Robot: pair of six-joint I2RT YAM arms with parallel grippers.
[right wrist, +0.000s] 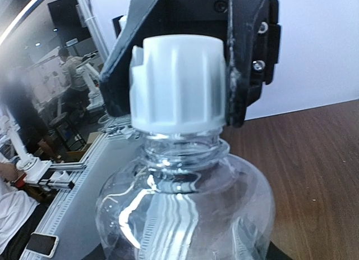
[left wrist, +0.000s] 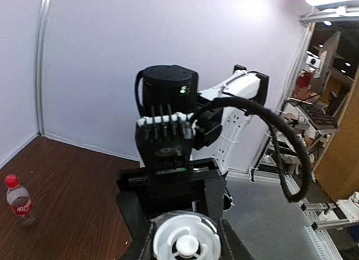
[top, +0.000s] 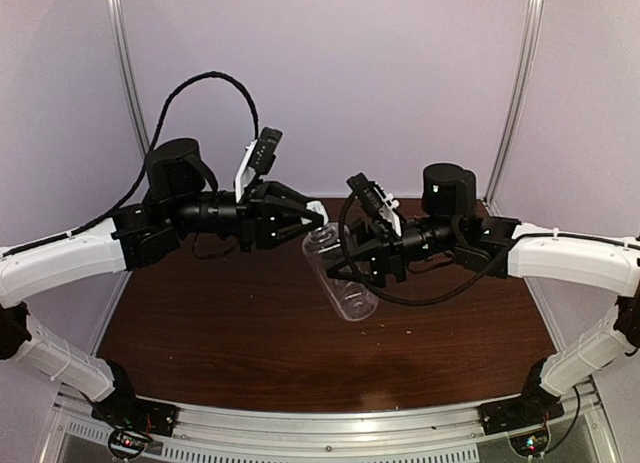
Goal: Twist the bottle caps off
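My right gripper [top: 352, 268] is shut on the plain clear bottle [top: 340, 273] and holds it tilted above the table, neck toward the left arm. My left gripper [top: 312, 217] is shut on its white cap [top: 319, 212], which sits on the bottle's neck. In the right wrist view the bottle [right wrist: 185, 209] fills the frame, the ribbed white cap [right wrist: 178, 83] clamped between the left gripper's black fingers [right wrist: 249, 69]. In the left wrist view the cap [left wrist: 185, 237] shows end-on. The red-labelled bottle [left wrist: 21, 203] with its red cap [left wrist: 11, 181] stands upright on the table; it does not show in the top view.
The brown table [top: 250, 333] is enclosed by pale walls with metal posts [top: 128, 83] at the back corners. Both arms meet above the table's middle. A black cable [top: 210, 83] loops above the left arm.
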